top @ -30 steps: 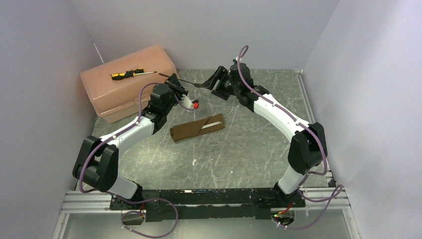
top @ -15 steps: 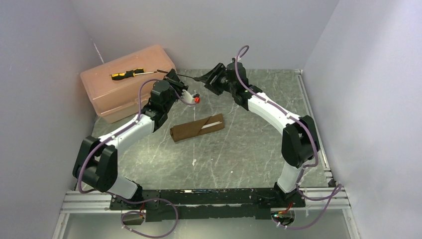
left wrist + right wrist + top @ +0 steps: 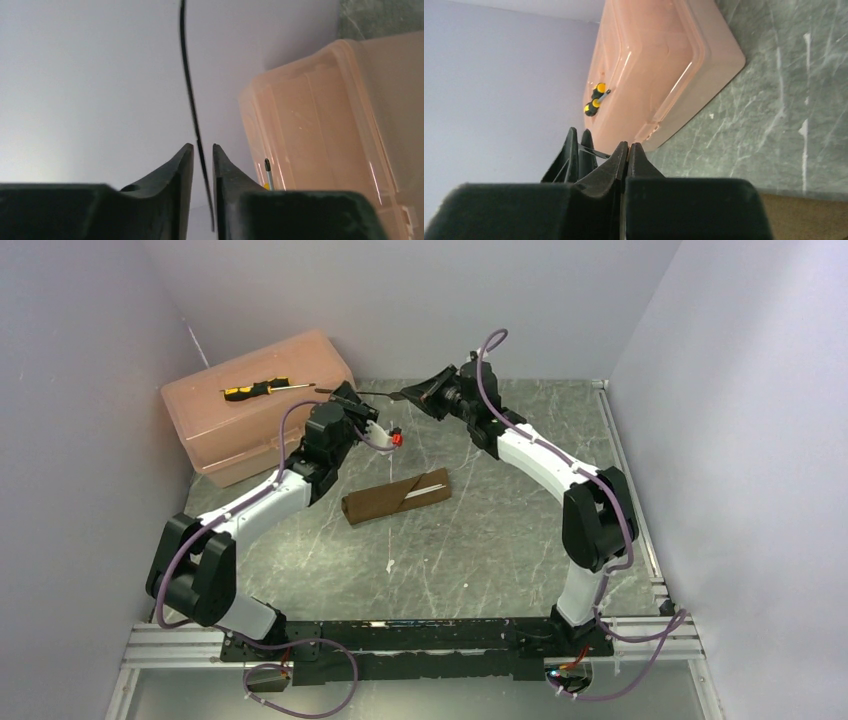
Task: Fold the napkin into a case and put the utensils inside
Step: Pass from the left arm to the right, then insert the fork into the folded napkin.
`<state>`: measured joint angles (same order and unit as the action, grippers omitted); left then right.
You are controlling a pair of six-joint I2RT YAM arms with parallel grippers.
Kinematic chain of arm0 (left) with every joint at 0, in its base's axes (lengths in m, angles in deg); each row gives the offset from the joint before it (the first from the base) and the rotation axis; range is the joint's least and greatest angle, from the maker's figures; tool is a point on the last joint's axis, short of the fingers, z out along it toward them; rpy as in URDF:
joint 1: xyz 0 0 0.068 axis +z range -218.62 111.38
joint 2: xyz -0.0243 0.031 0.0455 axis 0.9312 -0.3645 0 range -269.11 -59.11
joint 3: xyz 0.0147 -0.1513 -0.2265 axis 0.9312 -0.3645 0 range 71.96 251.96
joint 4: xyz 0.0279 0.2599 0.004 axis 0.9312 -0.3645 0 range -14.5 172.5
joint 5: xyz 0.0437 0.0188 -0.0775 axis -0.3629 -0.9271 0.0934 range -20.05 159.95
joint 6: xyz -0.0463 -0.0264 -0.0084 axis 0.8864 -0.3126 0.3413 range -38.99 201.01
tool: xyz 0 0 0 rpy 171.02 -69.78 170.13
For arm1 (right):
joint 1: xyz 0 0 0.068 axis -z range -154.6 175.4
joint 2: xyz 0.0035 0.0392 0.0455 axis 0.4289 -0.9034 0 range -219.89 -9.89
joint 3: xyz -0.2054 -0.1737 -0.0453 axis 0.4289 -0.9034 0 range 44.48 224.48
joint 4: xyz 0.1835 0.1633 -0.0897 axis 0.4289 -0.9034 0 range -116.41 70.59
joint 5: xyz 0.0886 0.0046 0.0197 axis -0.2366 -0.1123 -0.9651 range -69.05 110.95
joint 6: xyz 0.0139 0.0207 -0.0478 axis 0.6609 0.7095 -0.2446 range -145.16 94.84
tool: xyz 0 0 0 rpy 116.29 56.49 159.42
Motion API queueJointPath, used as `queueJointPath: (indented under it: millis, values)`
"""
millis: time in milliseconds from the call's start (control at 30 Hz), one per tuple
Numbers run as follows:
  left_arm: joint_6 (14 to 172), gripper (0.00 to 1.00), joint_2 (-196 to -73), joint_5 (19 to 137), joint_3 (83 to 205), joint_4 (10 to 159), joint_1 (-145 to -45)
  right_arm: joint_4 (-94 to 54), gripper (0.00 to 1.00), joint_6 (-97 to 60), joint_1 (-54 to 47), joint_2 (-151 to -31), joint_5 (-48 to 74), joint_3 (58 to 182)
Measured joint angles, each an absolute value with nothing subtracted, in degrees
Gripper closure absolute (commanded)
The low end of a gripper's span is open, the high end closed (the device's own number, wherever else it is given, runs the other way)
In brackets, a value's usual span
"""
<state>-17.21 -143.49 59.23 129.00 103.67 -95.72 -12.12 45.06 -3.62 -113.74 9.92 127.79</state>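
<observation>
- Since a second ago, the right gripper [image 3: 420,394] has moved slightly left toward the other arm and its jaws have closed; they now pinch the far end of a thin utensil [image 3: 378,394] held in the air between the two arms.
- Left gripper [image 3: 347,393] sits just left of it, at the utensil's other end. The left wrist view shows its jaws standing slightly apart, with the thin strip running between them [image 3: 192,107]; whether they grip it I cannot tell.
- This looks like a hand-over, the right arm taking the piece so it can carry it to the cloth.
- Brown napkin [image 3: 396,499] lies folded as a case at the table's centre, nearer than both grippers, with a pale utensil [image 3: 428,487] showing at its open right end.
- At far left stands a pink box [image 3: 225,430] with a screwdriver [image 3: 260,389] resting on its lid.
</observation>
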Motion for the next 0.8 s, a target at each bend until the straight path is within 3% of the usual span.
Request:
queueJointPath:
  millis: [33,133,333,567,800]
  values:
    - [-16.5,0.51,-143.5,58.8,129.1,102.4,-95.9,-11.7,1.00,45.1,-3.3,-113.7,9.8,127.8]
    - [-13.0,0.34,-143.5,57.7,131.3,95.9,-96.3,-12.0,1.00,44.4,-2.5,-113.7,9.4,127.7]
    - [9.7,0.17,-144.9,59.8,149.2,64.4,-96.3,-12.3,1.00,40.4,4.4,-112.0,5.4,123.2]
    - [32.6,0.24,-148.3,69.9,158.4,36.7,-95.6,-19.5,1.00,28.8,14.2,-102.9,3.8,113.6]
    - [48.8,0.45,-157.6,81.3,158.4,23.2,-89.3,-27.2,1.00,16.2,15.4,-90.2,4.5,107.1]
